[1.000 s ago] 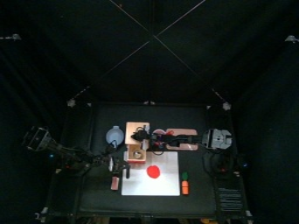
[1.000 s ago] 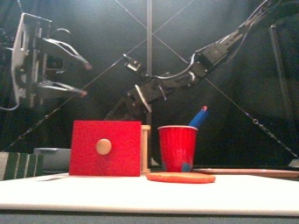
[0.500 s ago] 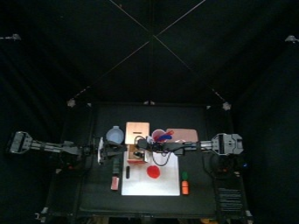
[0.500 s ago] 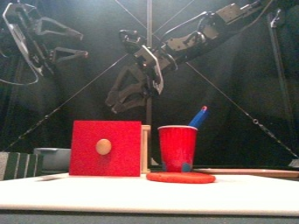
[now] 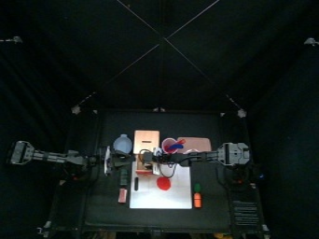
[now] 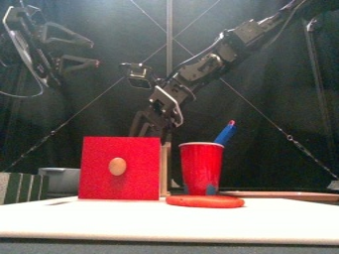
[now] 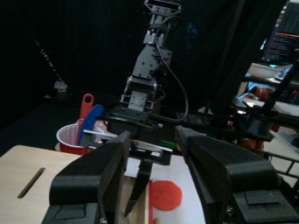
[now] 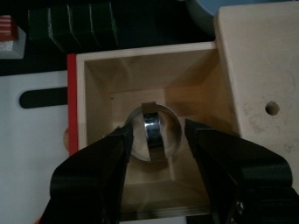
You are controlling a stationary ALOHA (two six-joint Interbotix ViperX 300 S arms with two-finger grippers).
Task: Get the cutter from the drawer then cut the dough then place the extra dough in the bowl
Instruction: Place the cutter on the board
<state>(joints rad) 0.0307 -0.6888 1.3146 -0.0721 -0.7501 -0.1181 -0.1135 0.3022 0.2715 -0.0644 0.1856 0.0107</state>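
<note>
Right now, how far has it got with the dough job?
Done: the drawer is pulled open. In hand: the right gripper sits over the cutter inside it, jaws open either side, not gripping yet. To do: lift the cutter out, cut the dough, which lies whole, and put the extra in the bowl. The left gripper hangs open, up high.

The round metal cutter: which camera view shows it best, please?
The right wrist view: the round metal cutter lies in the open wooden drawer. In the front view the red drawer front hides it; the top and left wrist views do not show it.
</note>
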